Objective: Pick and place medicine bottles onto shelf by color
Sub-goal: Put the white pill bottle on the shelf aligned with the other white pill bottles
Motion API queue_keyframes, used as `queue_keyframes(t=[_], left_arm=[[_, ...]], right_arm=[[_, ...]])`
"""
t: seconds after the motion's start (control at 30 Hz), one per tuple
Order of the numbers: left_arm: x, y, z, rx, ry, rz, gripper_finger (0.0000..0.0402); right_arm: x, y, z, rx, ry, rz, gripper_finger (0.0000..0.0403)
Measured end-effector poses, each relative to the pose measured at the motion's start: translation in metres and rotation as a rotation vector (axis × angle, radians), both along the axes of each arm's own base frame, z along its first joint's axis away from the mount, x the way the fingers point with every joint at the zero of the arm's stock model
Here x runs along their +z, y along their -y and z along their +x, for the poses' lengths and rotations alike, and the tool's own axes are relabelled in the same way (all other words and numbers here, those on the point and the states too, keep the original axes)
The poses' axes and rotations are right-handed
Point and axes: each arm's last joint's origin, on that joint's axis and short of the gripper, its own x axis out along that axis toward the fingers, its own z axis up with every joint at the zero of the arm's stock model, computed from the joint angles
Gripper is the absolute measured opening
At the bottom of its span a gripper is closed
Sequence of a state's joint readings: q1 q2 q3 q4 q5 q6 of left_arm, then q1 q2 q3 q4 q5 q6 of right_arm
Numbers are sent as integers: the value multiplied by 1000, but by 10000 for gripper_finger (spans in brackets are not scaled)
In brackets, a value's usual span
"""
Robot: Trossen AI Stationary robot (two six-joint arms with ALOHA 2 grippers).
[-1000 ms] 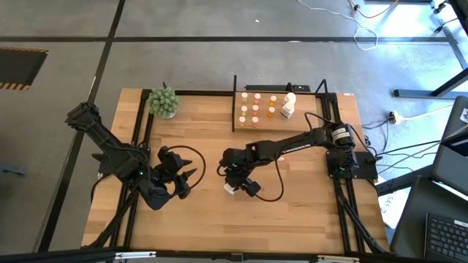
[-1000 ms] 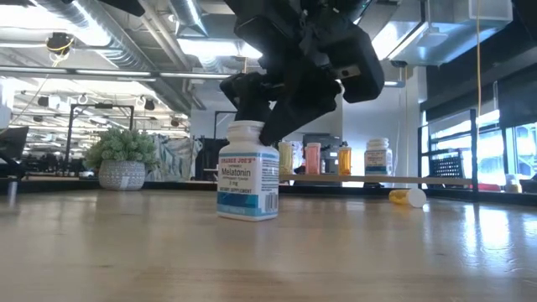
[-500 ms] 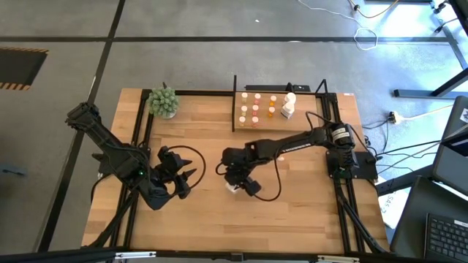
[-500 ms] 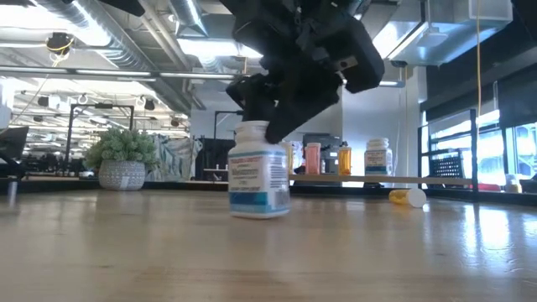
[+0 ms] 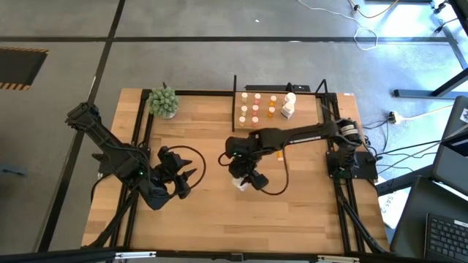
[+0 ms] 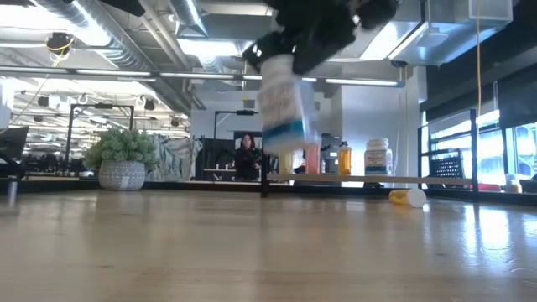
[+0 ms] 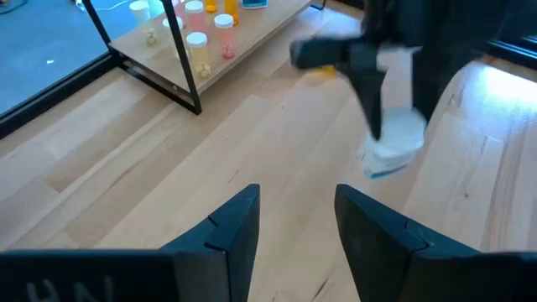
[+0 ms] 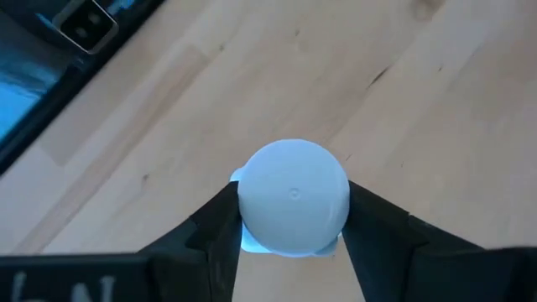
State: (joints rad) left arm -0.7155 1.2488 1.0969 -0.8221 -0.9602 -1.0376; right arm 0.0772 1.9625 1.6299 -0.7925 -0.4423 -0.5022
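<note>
Bright, even indoor light; motion blur on the lifted bottle

In the low view, ceiling strip lights [image 6: 210,52] and windows [image 6: 453,138] right of the shelf [image 6: 377,178] give daylight that puts a soft glare on the tabletop [image 6: 252,252]; the bottle [image 6: 284,109] left of the shelf is smeared by motion, as is the dark gripper [image 6: 315,33] above it. The near tabletop is out of focus. From above, light is flat and shadows faint; the floor [image 5: 409,29] behind the shelf glares blue-white.

White bottle [image 6: 284,105] off table, tilted; small bottles [image 5: 255,109] upright on shelf [image 5: 301,109].
</note>
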Motion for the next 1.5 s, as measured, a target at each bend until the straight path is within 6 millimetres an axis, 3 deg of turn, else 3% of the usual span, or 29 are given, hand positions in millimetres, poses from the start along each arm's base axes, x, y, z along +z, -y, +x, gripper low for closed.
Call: queue_keyframes(t=[0.3, 0.7, 0.9, 1.1, 1.27, 1.5], left_arm=[[0, 0, 0, -1, 0, 0, 150], [1, -2, 4, 16, 19, -15, 150], [3, -9, 10, 22, 9, 24, 150], [8, -17, 23, 24, 41, 38, 150], [15, -26, 37, 3, 83, 15, 150], [23, -40, 50, 12, 132, 17, 150]], right_arm=[[58, 6, -41, -27, 33, -56, 177], [121, 35, -118, -90, 71, -59, 181], [106, 52, -163, -222, 69, -54, 183], [89, 66, -201, -318, 150, -201, 183], [70, 84, -218, -379, 158, -251, 183], [47, 116, -222, -461, 163, -281, 180]])
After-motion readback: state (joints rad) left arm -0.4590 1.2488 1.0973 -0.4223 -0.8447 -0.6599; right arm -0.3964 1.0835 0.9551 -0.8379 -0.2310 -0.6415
